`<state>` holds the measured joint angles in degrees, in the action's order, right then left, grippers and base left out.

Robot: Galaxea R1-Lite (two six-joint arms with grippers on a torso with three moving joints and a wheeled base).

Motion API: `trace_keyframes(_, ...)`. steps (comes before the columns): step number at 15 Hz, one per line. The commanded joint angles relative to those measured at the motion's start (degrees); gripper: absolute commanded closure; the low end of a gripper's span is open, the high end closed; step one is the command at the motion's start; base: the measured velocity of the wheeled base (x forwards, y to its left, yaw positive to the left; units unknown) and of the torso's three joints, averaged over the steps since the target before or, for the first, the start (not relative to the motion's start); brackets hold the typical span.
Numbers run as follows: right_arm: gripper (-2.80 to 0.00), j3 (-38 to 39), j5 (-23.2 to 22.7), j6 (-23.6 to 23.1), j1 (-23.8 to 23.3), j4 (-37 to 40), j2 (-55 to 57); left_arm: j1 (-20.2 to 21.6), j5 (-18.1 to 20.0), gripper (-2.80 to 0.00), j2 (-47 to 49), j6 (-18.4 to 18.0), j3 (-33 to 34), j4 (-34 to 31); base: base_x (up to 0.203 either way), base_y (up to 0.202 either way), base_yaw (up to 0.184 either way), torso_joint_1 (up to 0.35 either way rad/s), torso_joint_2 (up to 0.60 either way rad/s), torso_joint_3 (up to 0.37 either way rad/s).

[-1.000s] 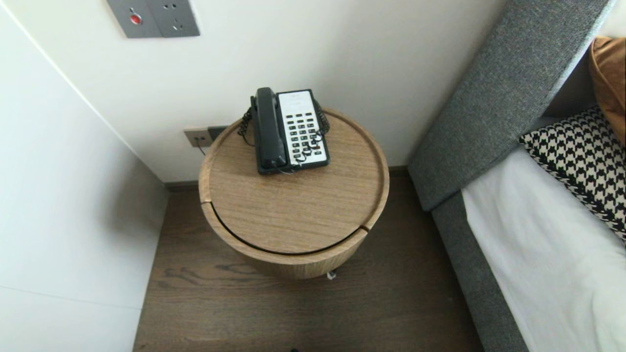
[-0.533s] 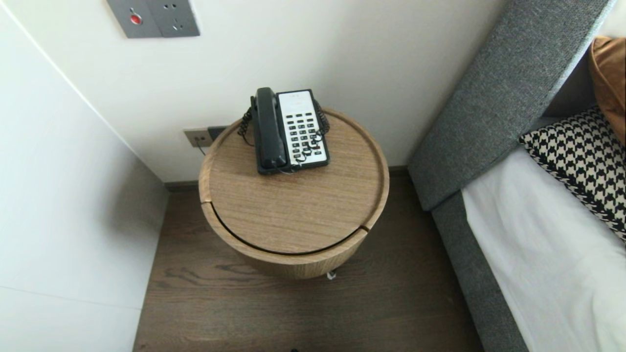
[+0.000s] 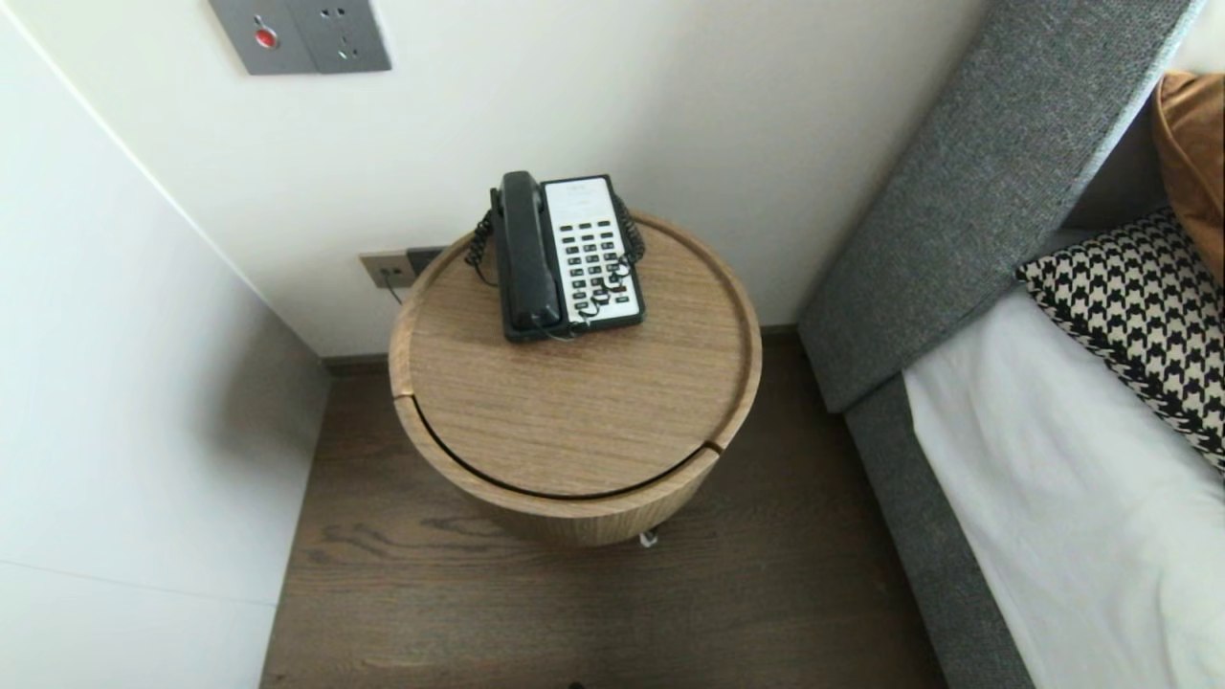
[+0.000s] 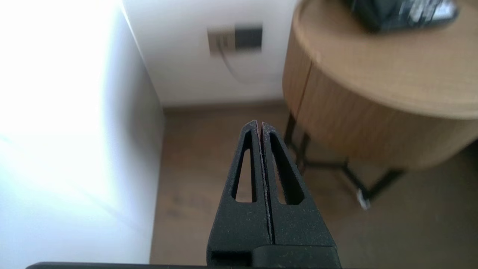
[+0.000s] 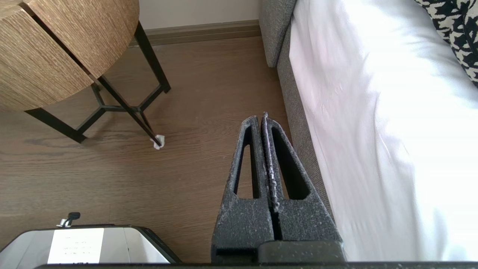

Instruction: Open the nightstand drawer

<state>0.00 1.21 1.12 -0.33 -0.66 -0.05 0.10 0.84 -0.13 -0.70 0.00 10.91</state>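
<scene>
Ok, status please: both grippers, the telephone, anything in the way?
Left gripper shut, empty, low beside the round table. Right gripper shut, empty, over floor by the bed. Telephone on the table, handset cradled, no obstacle seen.

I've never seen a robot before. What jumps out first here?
A black-and-white phone sits at the back of a round wooden table by the wall, with a grey bed and a checked pillow to its right. Neither gripper holds anything: the left gripper is shut above the floor beside the table, the right gripper shut above the floor along the bed.
</scene>
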Motion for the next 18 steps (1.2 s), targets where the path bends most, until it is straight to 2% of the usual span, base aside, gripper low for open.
trace_keyframes(1, 0.00, 0.26, 0.02, 0.02, -0.02, -0.04, -0.57, -0.01, 0.11, 0.00, 0.04, 0.37, 2.29, -3.87, 0.000, 0.000, 0.000, 0.000, 0.00, 0.000)
trace_keyframes(18, 0.00, 0.26, 0.02, 0.02, -0.02, -0.04, -0.57, -0.01, 0.21, 0.00, 0.03, 0.63, 2.29, -3.17, 0.000, 0.000, 0.000, 0.000, 0.00, 0.000)
